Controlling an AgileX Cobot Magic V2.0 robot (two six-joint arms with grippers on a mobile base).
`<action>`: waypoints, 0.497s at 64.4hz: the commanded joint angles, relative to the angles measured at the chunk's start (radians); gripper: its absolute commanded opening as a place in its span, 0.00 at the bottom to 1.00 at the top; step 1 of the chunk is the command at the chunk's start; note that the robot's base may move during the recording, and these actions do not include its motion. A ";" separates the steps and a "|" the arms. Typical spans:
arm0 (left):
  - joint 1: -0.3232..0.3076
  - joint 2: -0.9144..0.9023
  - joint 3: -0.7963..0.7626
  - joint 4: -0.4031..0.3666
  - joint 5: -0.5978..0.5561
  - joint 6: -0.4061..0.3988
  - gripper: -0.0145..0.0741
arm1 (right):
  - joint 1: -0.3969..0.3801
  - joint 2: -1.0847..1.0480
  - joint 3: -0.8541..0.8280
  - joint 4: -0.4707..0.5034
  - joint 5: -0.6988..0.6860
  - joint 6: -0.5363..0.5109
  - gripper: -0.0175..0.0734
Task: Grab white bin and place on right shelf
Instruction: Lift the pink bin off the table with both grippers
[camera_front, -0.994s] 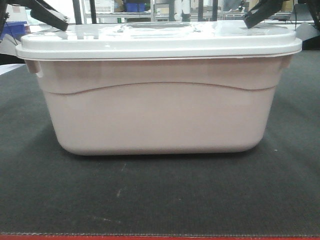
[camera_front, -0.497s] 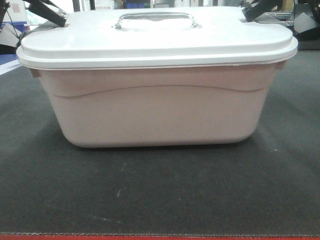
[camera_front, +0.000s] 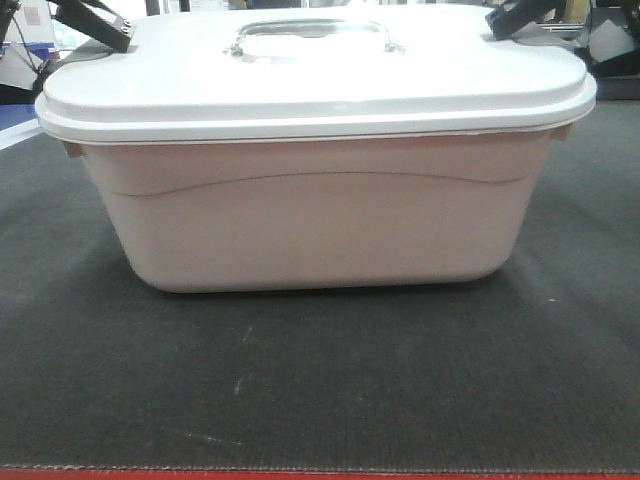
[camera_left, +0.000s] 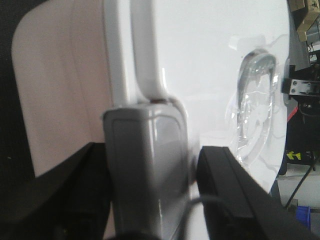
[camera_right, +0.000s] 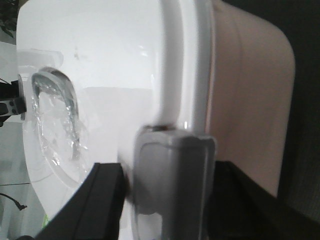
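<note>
Dark mat (camera_front: 320, 390) fills most of the front view, with a red edge (camera_front: 320, 475) along the bottom of the frame. You see the bin (camera_front: 320, 220) mid-frame on that mat, long side facing the camera and a wavy line under the rim. A dark shadow runs under its base, so you can't tell whether it rests on the mat or is just off it. The lid (camera_front: 300, 85) is on, and the handle (camera_front: 312, 30) is at top centre.

The left gripper (camera_front: 95, 25) shows in the upper left corner of the front view, at the bin's end. The right gripper (camera_front: 520, 20) shows in the upper right corner, at the other end.

In the left wrist view, the left gripper (camera_left: 155, 150) straddles the left latch (camera_left: 142, 190), low in the frame. One black finger (camera_left: 75, 195) is tight against it. The other finger (camera_left: 225, 185) is just beside it, with a pale sliver between them. It's squeezing.

In the right wrist view, the right gripper (camera_right: 167, 167) straddles the right latch (camera_right: 172, 200) the same way. One finger (camera_right: 95, 200) is on the lid side and one (camera_right: 245, 200) is on the wall side. The edges are blurred, but the clamp is firm here too.
</note>
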 joint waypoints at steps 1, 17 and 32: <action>-0.014 -0.042 -0.033 -0.094 0.154 0.007 0.44 | 0.008 -0.077 -0.033 0.106 0.151 -0.030 0.62; -0.014 -0.051 -0.033 -0.096 0.154 0.007 0.44 | 0.008 -0.119 -0.033 0.107 0.151 -0.033 0.62; -0.014 -0.111 -0.033 -0.102 0.154 0.007 0.44 | 0.008 -0.159 -0.033 0.107 0.151 -0.041 0.62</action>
